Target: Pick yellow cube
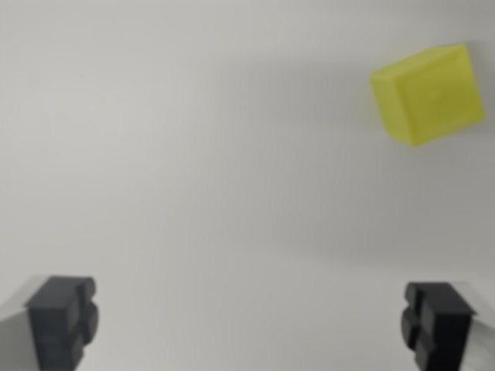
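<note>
A yellow cube (428,94) rests on the pale grey surface at the wrist view's upper right, turned at an angle. My gripper (249,325) stands open at the bottom of the picture, its two dark fingertips (63,321) far apart at the lower left and lower right corners. Nothing lies between them. The cube sits well above the right fingertip in the picture and apart from both fingers.
A plain light grey surface (216,154) fills the rest of the view, with a faint shadow beside the cube.
</note>
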Available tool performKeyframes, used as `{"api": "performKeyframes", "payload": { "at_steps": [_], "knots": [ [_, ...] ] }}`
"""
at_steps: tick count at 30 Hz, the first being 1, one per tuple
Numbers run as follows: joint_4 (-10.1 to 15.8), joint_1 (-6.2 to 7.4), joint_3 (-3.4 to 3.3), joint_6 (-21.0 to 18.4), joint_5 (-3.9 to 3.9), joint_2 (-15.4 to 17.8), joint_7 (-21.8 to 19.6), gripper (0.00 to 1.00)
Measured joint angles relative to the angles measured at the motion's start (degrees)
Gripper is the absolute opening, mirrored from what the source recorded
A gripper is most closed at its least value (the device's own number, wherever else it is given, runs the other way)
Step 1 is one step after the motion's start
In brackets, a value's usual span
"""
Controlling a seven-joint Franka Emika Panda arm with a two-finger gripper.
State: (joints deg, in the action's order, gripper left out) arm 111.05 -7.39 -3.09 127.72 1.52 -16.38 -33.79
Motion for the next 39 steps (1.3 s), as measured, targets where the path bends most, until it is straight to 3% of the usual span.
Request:
{"api": "performKeyframes", "payload": {
  "at_steps": [19,39],
  "knots": [
    [-2.56,-2.92,0.02,4.06,0.44,-6.8,9.49,1.0],
    [-6.96,-5.8,0.04,7.38,0.93,-14.66,19.26,1.0]
  ]
}}
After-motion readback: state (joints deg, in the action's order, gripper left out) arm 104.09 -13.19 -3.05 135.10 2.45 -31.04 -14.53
